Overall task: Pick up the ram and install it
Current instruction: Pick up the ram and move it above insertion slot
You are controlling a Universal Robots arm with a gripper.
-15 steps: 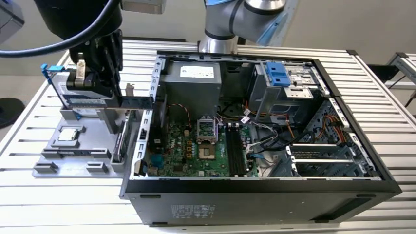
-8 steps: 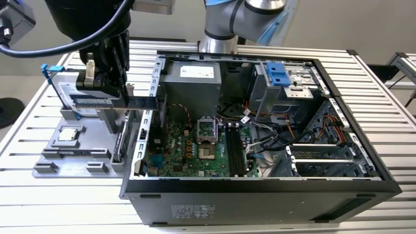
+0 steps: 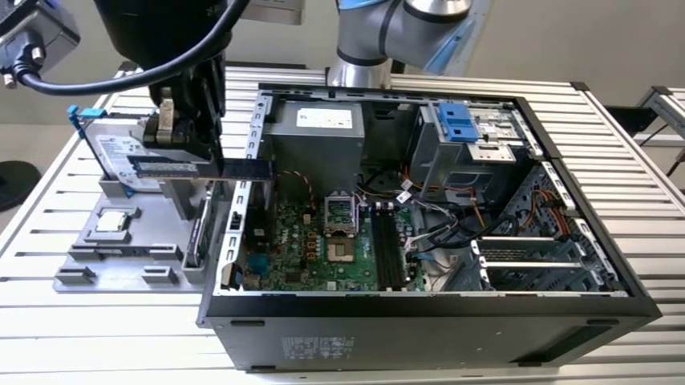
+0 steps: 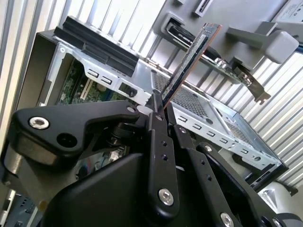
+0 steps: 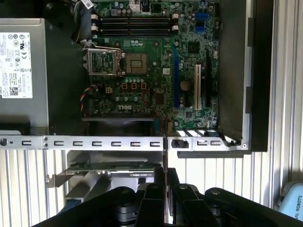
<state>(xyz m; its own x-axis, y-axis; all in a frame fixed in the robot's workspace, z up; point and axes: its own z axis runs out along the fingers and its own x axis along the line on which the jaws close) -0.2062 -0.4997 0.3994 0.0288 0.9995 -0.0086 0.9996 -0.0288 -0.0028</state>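
**Holding the ram clamped at the case's side wall**

The ram (image 3: 230,169) is gripped by the gripper (image 3: 184,156), whose fingers are closed on it. In the exterior view the stick is held level and on edge. Its middle is caught between the fingers, and one end reaches over the side wall of the open computer case (image 3: 428,321) at the exterior view's left. In the second wrist view the board is seen edge-on, projecting straight out from between the fingertips. The memory slots (image 5: 135,26) on the motherboard (image 3: 321,241) are seen well apart from the stick. An expansion card (image 5: 111,168) is seen just outside the case wall, near the gripper. A hard drive (image 3: 118,152) is seen beside the gripper.
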